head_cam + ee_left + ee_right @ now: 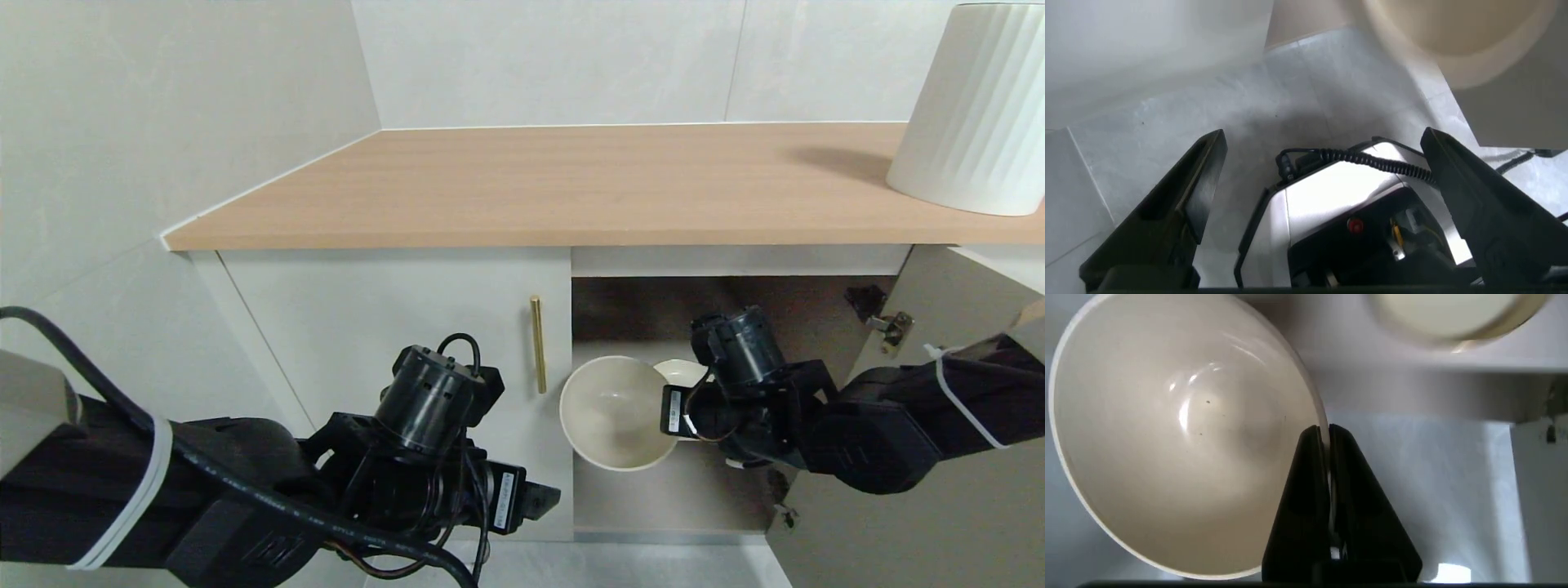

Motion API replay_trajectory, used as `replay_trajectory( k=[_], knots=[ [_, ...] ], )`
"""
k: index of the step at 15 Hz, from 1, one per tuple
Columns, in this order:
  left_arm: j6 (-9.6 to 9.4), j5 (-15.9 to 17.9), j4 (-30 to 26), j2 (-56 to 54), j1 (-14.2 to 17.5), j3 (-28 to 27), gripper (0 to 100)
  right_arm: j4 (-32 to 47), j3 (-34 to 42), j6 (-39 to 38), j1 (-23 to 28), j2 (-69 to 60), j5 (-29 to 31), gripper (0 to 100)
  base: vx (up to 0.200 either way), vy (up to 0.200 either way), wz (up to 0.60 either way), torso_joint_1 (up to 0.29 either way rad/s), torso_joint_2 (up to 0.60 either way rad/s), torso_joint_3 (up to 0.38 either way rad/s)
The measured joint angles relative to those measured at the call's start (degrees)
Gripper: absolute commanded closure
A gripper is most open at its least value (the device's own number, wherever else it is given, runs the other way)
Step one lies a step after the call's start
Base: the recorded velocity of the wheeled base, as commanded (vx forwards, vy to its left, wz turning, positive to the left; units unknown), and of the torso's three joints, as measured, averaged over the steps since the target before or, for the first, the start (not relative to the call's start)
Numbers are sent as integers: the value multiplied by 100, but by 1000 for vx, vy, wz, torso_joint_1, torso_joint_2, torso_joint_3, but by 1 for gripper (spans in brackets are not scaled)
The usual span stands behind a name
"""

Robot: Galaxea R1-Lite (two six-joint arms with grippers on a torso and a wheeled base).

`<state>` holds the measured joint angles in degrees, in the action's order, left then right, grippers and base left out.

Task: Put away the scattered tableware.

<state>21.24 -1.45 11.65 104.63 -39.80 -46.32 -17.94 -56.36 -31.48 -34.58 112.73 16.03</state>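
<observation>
A cream bowl (614,412) hangs in front of the open cabinet (735,269), held by its rim in my right gripper (674,415), which is shut on it. In the right wrist view the bowl (1184,433) tilts open toward the camera, with the black fingers (1327,498) pinching its edge. A second cream dish (679,372) sits on the cabinet shelf behind it, seen also as a dish (1445,314) in the right wrist view. My left gripper (1331,204) stands open and holds nothing, low in front of the closed left door; the bowl's underside (1454,33) shows above it.
A wooden countertop (571,180) runs above the cabinet, with a white ribbed container (976,106) at its right end. The closed left door carries a brass handle (537,343). The right door (939,327) is swung open. Light floor tiles (1143,139) lie below.
</observation>
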Motion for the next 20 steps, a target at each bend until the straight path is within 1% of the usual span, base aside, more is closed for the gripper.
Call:
replay_trajectory(
  k=[2, 5, 10, 13, 20],
  knots=[
    [0, -2, 0, -15, 0, 0, 0, -663, -20, -93, 280, 251, 282, 100, 0, 0, 0, 0, 0, 0],
    [0, 0, 0, -22, 0, 0, 0, -1090, -22, -108, 661, 568, 360, 100, 0, 0, 0, 0, 0, 0],
    [9, 0, 0, -35, 0, 0, 0, -1150, -268, -112, 1128, 900, 364, 100, 0, 0, 0, 0, 0, 0],
    [11, 0, 2, -35, 0, 0, 0, -1151, -434, -121, 1323, 1076, 378, 100, 0, 0, 0, 0, 0, 0],
    [11, -2, 5, -37, 0, 0, 0, -1128, -688, -106, 1604, 1457, 395, 100, 0, 0, 0, 0, 0, 0]
  ],
)
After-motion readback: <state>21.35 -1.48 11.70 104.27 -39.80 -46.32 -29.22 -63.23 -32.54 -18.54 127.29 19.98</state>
